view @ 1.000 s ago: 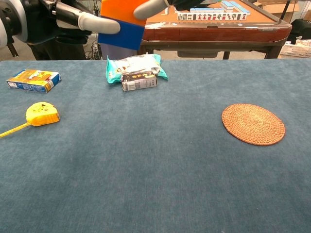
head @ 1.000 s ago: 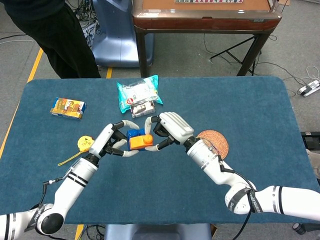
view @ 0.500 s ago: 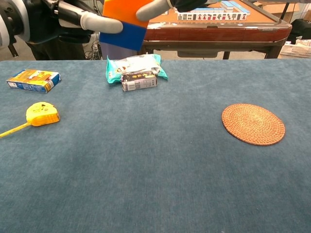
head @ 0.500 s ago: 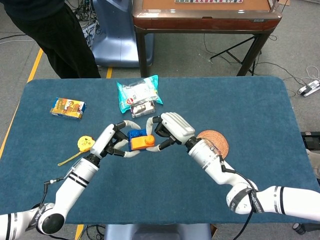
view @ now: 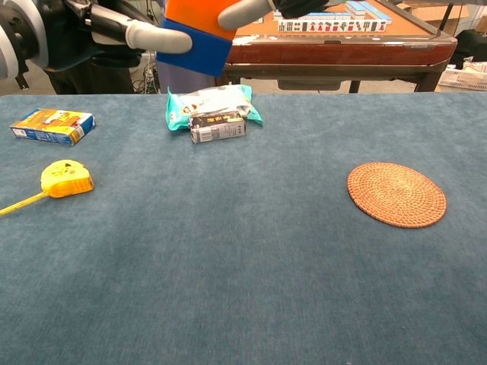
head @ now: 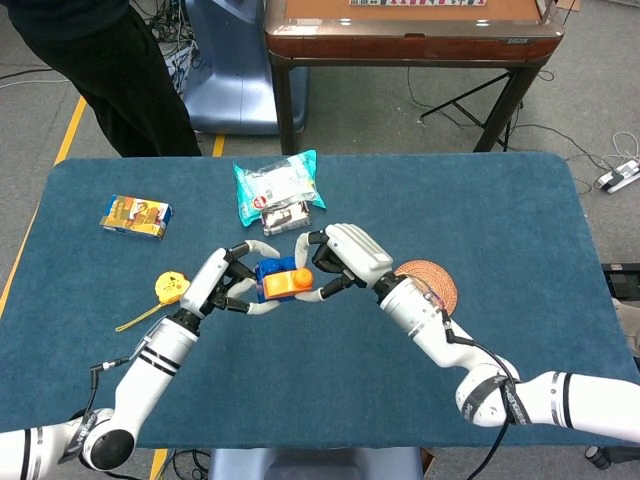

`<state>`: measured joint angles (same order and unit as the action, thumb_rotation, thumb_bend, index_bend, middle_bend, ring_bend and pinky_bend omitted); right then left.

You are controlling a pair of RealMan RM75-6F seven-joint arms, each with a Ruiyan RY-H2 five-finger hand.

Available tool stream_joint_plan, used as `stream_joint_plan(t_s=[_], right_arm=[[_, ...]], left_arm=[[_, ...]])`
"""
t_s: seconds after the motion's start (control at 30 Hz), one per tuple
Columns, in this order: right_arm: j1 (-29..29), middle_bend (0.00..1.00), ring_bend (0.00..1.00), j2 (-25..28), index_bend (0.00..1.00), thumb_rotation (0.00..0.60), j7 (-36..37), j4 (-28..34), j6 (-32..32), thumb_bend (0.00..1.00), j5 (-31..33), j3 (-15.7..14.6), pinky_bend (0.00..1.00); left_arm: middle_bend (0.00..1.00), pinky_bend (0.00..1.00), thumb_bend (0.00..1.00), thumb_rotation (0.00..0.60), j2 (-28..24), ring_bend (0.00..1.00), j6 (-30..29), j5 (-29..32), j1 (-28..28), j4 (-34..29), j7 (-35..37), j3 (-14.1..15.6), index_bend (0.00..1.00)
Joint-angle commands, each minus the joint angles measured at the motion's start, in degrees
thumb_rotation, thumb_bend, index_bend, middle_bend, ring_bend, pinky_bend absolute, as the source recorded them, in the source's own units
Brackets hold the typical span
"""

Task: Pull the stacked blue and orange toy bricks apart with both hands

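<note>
Your left hand (head: pixel 228 280) grips the blue brick (head: pixel 268 270) and your right hand (head: pixel 340 258) grips the orange brick (head: pixel 283 285), fingers closed around them; the joined bricks hang above the worktop (head: pixel 330 370).

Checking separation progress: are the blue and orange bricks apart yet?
No, in the chest view the orange brick sits directly on the blue brick, with no gap between them.

Head view high, looking down, chest view low, angled down, sharing table (head: pixel 520 220).
</note>
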<state>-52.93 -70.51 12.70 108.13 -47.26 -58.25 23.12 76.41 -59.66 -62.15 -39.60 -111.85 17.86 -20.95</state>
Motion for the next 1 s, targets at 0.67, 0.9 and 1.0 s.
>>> stream_joint_plan(t_s=[0.67,0.9,1.0], right_arm=[[1.1,1.00,1.00,0.4,0.69,0.600,3.5,-0.3,0.1,0.53,-3.2,0.1,1.00],[2.4,1.00,1.00,1.8,0.69,0.600,4.8,0.4,-0.9,0.53,-4.8,0.2,1.00],[3.3,1.00,1.00,2.8,0.69,0.600,3.5,0.1,-1.7,0.53,-4.9,-0.5,1.00]], left_arm=[[1.00,1.00,0.01,0.600,1.5,1.00,-1.2,1.4,0.1,1.0,-3.0,0.5,0.93],[1.00,1.00,0.01,0.600,1.6,1.00,-1.2,1.5,0.5,1.7,-4.1,1.4,0.93],[1.00,1.00,0.01,0.600,1.8,1.00,-1.2,1.7,0.7,2.4,-5.5,2.4,0.93]])
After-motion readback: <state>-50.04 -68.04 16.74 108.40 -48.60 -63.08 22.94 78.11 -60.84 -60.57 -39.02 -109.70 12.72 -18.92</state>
